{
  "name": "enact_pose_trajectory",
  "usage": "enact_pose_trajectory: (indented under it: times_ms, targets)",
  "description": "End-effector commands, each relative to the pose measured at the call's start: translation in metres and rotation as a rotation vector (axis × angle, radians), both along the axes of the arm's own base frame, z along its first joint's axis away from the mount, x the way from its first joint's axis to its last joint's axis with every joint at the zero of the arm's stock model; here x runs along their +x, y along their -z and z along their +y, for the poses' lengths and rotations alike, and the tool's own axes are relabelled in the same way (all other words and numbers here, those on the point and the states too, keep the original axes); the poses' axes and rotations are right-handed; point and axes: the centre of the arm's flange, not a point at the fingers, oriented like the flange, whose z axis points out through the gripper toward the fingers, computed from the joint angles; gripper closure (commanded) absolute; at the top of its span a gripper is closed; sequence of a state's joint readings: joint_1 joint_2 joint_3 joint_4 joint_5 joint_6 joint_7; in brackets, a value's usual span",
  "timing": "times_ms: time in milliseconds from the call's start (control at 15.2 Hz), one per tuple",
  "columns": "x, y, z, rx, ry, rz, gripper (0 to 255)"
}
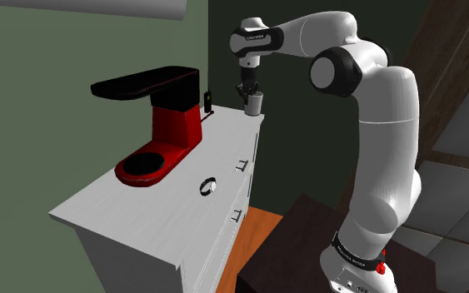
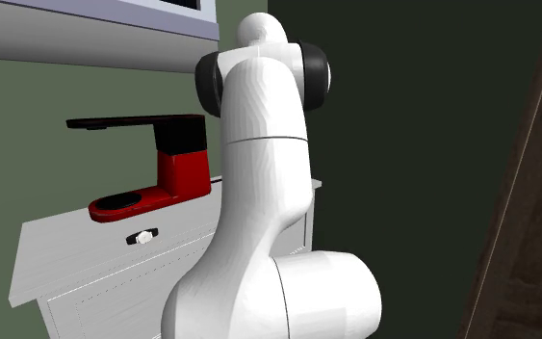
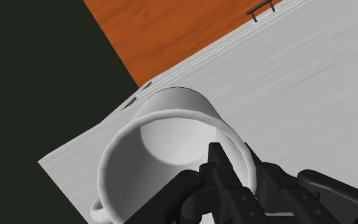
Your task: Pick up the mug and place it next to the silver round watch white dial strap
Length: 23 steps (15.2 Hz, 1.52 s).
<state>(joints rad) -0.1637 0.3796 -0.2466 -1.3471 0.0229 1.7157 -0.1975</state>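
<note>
The mug (image 1: 256,104) is a plain grey-white cup, open mouth up. It stands at the far corner of the white table (image 1: 124,208), close to both edges, with orange floor (image 3: 171,32) below. It looks stiff and smooth-glazed, probably light while empty. It is likely to crack if dropped, and slippery where the contact is small.

In the wrist view its loop handle (image 3: 98,210) sits on the side away from the fingers, so the handle is not the hold in use. The black gripper (image 3: 233,154) comes down from above with one finger inside the mug and the other outside. The jaws are drawn narrow on that stretch of wall, which looks like a rim pinch. This is a fair place to take it, since the wall is thin enough to fit between them. A pinch on one side leaves the weight hanging off-centre, though, so the mug may swing or tip when raised (a slow lift would suit it). I cannot tell whether its base is already off the surface.

The red and black coffee machine (image 1: 162,125) stands just beside the mug, toward the shoulder view's left. The watch (image 1: 208,186) lies well apart from the mug, nearer the table's front edge and past the machine's round base. The bare surface around the watch looks roomy enough for setting the mug down.
</note>
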Motion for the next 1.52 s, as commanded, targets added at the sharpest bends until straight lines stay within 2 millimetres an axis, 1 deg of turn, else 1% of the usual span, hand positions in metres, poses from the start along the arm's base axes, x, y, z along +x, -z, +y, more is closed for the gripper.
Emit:
enact_pose_trajectory:
  times_ms: [0, 1122, 1452]
  targets:
    - [-0.001, -0.010, 0.000, 0.000, 0.000, 0.000, 255]
    - [-0.001, -0.099, 0.000, 0.000, 0.000, 0.000, 255]
    - [-0.019, -0.099, 0.064, 0.000, 0.000, 0.000, 255]
